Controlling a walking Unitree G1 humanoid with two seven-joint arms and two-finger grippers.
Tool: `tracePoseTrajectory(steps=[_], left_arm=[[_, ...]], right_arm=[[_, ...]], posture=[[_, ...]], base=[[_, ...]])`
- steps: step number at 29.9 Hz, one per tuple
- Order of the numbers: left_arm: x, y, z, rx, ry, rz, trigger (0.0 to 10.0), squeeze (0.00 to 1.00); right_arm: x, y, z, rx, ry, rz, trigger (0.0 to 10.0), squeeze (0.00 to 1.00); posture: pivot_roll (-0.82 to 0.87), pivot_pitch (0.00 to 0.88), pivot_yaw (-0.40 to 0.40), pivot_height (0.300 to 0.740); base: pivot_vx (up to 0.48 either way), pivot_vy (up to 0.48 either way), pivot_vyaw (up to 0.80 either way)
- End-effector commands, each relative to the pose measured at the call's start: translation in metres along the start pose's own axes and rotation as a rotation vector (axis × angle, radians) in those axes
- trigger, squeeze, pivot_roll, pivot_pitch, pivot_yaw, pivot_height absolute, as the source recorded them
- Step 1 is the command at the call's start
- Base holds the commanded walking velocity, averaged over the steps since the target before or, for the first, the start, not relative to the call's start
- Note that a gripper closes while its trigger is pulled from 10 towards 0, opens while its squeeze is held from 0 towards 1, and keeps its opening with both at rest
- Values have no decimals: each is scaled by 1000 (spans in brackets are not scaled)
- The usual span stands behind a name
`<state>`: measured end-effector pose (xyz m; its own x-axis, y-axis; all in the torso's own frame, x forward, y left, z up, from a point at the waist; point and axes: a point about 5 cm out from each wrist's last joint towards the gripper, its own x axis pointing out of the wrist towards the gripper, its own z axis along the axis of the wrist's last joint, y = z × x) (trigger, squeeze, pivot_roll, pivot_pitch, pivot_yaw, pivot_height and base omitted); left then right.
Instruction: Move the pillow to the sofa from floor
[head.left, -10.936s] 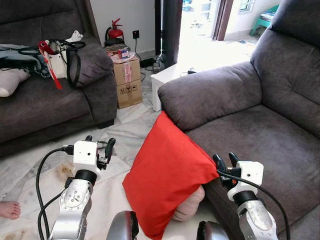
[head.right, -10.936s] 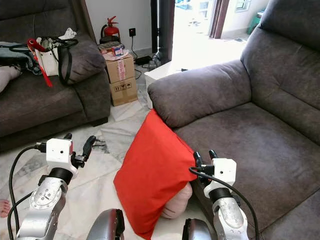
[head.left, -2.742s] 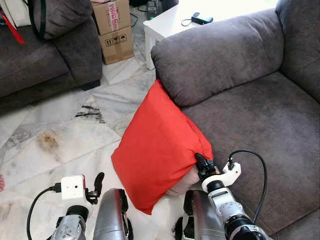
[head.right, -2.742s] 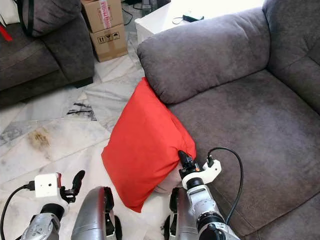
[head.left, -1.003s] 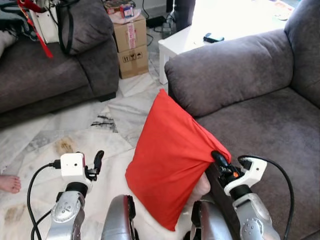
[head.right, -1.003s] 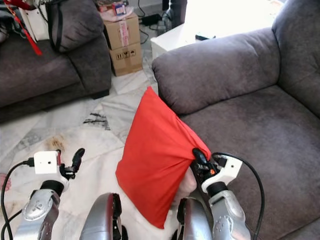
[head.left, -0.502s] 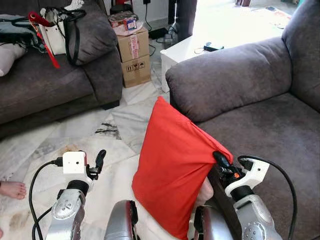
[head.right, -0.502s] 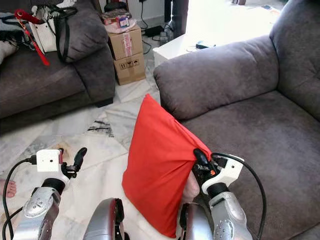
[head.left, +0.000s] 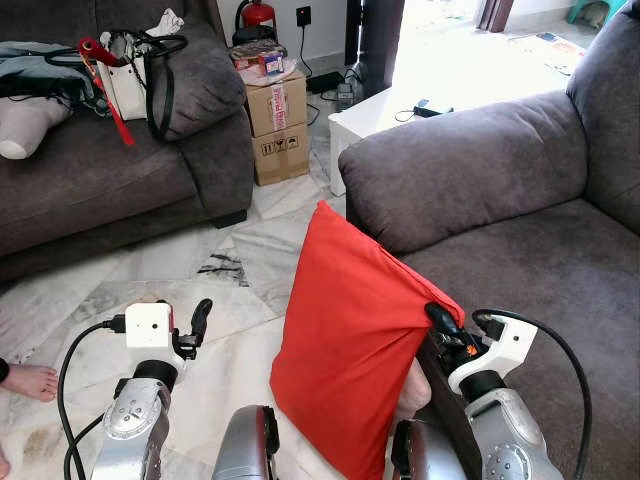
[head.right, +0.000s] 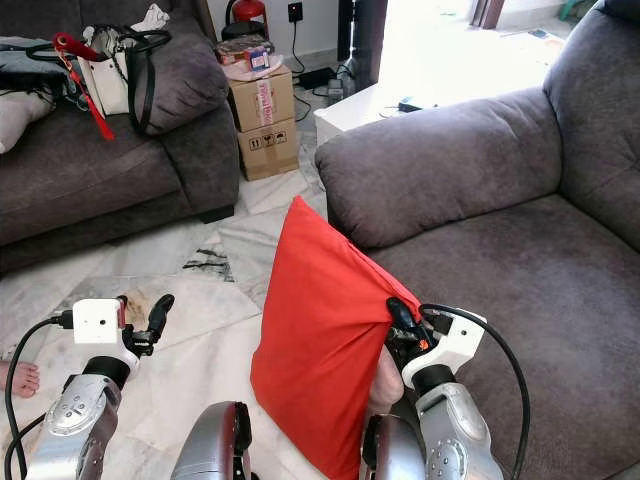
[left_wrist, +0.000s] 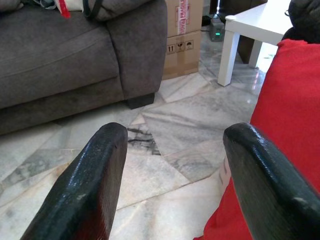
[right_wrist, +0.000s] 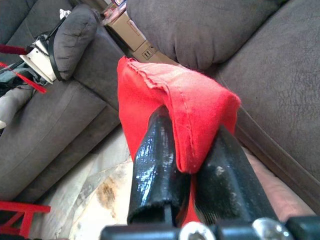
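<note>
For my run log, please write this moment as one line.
right gripper: shut on red pillow corner | pillow: against sofa front | left gripper: open, idle over floor

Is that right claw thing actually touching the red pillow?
Touching. The right wrist view shows the right end effector pinching a fold of the red pillow.
</note>
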<state>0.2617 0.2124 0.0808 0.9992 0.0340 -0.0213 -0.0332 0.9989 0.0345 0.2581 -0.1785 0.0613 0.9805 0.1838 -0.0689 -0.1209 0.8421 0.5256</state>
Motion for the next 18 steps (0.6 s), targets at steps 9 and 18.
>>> tracePoseTrajectory(steps=[9,18], left_arm=[[0,12,-1,23,9,27,10000,0],[1,8,-2,26,9,12,10000,0]], right_arm=[[4,9,34,-58,-143,45,10000,0],[4,8,33,-56,-142,35,10000,0]], posture=[[42,57,18,600],[43,74,23,651]], base=[[0,0,0],[0,0,0]])
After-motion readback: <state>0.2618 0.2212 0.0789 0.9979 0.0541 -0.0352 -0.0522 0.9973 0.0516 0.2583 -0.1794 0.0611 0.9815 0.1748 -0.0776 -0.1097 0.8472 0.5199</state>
